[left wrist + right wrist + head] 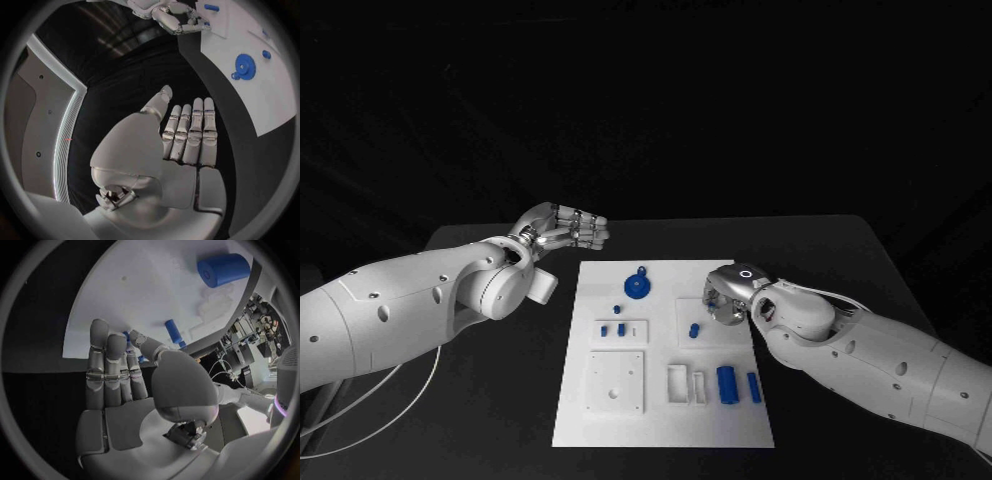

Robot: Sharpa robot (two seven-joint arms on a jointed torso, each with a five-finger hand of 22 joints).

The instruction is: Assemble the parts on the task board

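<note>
Looking down at a black tabletop (488, 400) with the white task board (661, 420) in the middle — small blue parts (728, 384) lie on it. Left hand (567, 228) hovers off the board's far-left corner, fingers straight and together, holding nothing. Right hand (728, 295) sits over the board's right side — grip unclear.

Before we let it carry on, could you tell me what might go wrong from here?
1. The right hand sits low over the board's right edge, near a small blue peg; its fingers could knock the peg aside.
2. The big blue cylinder lies on its side and may roll if bumped.
3. The left hand is off the board, so nothing steadies it.
</note>
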